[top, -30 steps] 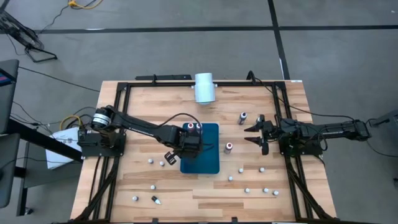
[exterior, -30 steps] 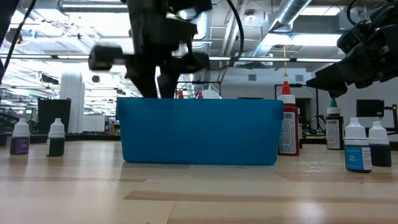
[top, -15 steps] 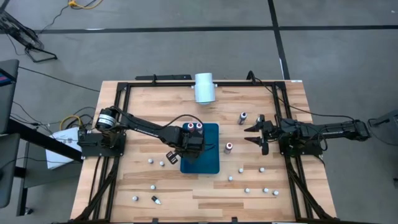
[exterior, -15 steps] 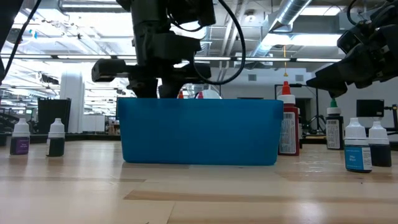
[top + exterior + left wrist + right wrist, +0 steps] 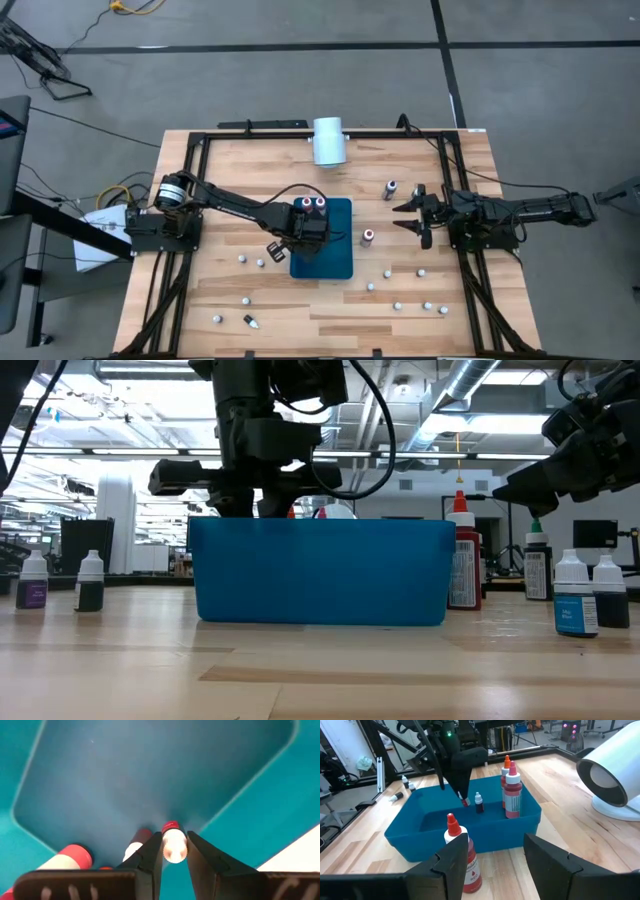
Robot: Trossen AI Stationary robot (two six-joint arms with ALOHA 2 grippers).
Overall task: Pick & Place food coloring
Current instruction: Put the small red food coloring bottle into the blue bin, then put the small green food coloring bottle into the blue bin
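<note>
Left tool lowering a small white-capped bottle into the blue bin, right tool waiting at the side.

From above, the left tool (image 5: pixel 303 228) hangs over the near-left part of the blue bin (image 5: pixel 338 262) in the middle of the tabletop (image 5: pixel 230 190); two red-capped bottles (image 5: pixel 315 203) stand at the bin's far end, many small bottles lie scattered around, and the right tool (image 5: pixel 412 216) waits well to the right, fingers spread wide and empty. At tabletop level, the left tool dips behind the bin wall (image 5: pixel 320 570), its tip hidden. The left wrist camera shows its fingers (image 5: pixel 150 857) narrowed on a small bottle (image 5: pixel 174 844), just above the bin floor — best lowered until it touches, released gently, then lifted straight up to avoid tipping it. The right wrist camera shows a red bottle (image 5: pixel 465 855) standing just outside the bin.
</note>
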